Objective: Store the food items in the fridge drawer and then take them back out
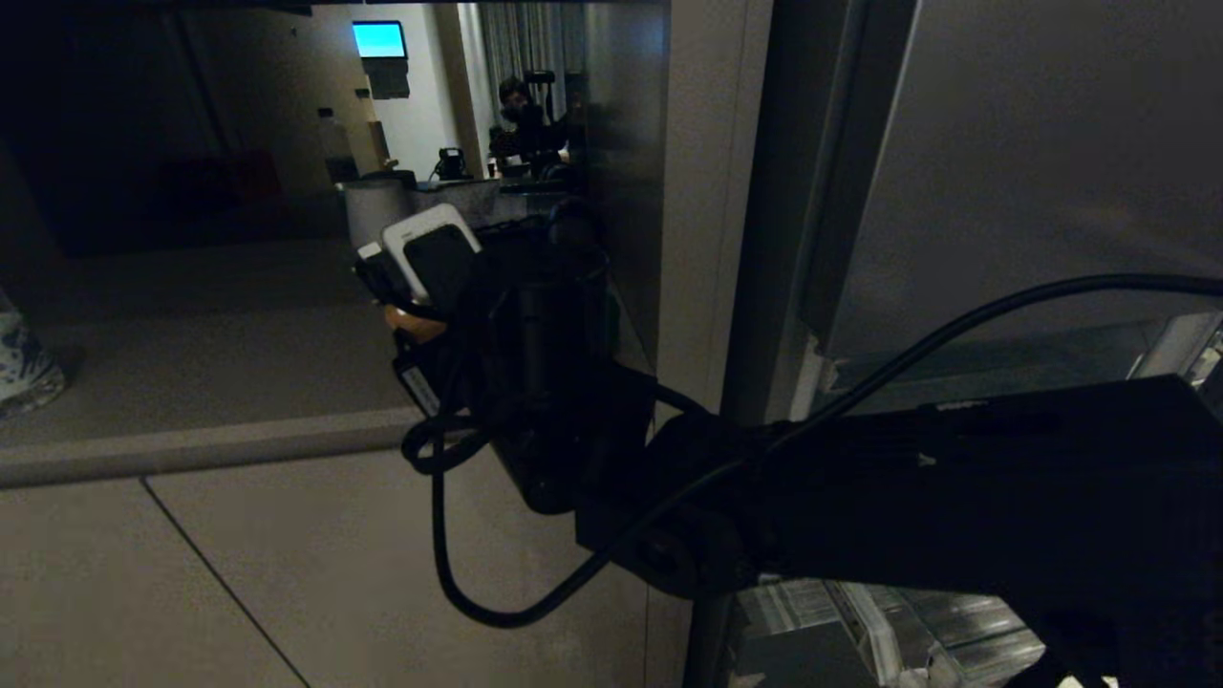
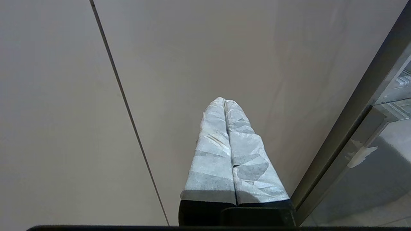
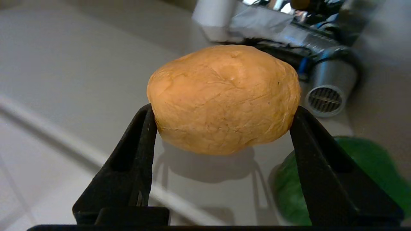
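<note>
Right gripper [image 3: 221, 128]: you have its black fingers clamped on either end of the tan-brown, matte, potato-like lump [image 3: 223, 98].
Lump position: you hold it clear above the pale countertop [image 1: 191, 363], left of the dark grey fridge panel [image 1: 1032, 162].
Nearby: a blurred green object [image 3: 369, 179] lies just beside the right finger.
Left gripper [image 2: 224, 102]: your paper-wrapped fingers are pressed together, holding nothing, facing a beige cabinet front [image 2: 224, 48].

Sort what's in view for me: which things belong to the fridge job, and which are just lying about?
Job:
- potato, held in the right gripper
- fridge drawer, clear, low on the right
- left gripper, parked, fingers shut
- green thing on the counter

Lying about:
- patterned vase
- white cylinder
</note>
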Controlling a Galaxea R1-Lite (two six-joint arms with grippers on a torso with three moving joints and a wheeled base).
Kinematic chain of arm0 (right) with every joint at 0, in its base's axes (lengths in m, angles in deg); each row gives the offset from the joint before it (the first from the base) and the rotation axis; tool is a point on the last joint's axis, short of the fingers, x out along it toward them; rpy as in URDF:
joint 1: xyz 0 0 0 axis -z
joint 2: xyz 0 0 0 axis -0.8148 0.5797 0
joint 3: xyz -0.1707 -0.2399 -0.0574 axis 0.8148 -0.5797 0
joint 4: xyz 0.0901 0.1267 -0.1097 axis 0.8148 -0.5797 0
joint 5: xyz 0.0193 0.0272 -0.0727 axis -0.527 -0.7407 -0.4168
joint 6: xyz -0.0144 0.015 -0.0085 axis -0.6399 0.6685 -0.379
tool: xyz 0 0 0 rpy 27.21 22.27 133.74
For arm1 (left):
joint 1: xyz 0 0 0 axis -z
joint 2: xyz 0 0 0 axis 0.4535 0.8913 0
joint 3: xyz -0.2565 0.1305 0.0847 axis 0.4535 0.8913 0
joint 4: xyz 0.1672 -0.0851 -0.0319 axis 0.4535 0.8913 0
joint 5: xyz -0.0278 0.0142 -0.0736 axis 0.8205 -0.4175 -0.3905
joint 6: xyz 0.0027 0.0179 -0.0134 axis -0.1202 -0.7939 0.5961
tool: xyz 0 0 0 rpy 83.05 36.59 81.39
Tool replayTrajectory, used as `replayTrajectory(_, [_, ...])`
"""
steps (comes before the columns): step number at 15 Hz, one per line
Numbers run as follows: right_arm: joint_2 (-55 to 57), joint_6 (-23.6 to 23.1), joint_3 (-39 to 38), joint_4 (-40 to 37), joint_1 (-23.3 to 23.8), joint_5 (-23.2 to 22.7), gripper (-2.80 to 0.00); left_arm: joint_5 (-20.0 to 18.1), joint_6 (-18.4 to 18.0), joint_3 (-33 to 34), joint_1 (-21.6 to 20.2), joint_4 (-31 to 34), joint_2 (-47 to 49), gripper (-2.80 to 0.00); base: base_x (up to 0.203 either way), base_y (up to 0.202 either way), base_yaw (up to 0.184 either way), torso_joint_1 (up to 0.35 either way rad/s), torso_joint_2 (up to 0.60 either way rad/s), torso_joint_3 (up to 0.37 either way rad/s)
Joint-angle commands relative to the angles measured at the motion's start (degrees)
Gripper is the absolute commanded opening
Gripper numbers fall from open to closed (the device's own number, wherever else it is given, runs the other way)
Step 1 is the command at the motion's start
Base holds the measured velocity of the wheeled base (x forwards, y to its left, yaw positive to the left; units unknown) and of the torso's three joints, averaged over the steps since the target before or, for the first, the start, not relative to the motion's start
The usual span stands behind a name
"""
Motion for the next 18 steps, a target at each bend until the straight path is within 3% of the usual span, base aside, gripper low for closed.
replayTrajectory(1, [0.76, -0.13, 0.92, 0.05, 0.73, 0.21, -2.8, 0.01, 0.01, 0.01, 0.0, 0.02, -0.01, -2.8, 0.0, 0.0, 0.0, 0.0, 0.0, 0.0])
replayTrajectory(11, [5.84, -4.06, 5.18, 0.12, 3.42, -0.04, -2.8, 0.01, 0.01, 0.01, 0.0, 0.02, -0.02, -2.8, 0.0, 0.0, 0.0, 0.0, 0.0, 0.0])
replayTrajectory(12, [6.03, -4.08, 5.18, 0.13, 3.42, -0.15, 0.0, 0.01, 0.01, 0.01, 0.0, 0.02, -0.02, -2.8, 0.0, 0.0, 0.0, 0.0, 0.0, 0.0])
replayTrajectory(18, [7.26, -4.0, 5.44, 0.22, 3.42, -0.23, 0.0, 0.01, 0.01, 0.01, 0.0, 0.02, 0.07, -2.8, 0.0, 0.0, 0.0, 0.0, 0.0, 0.0])
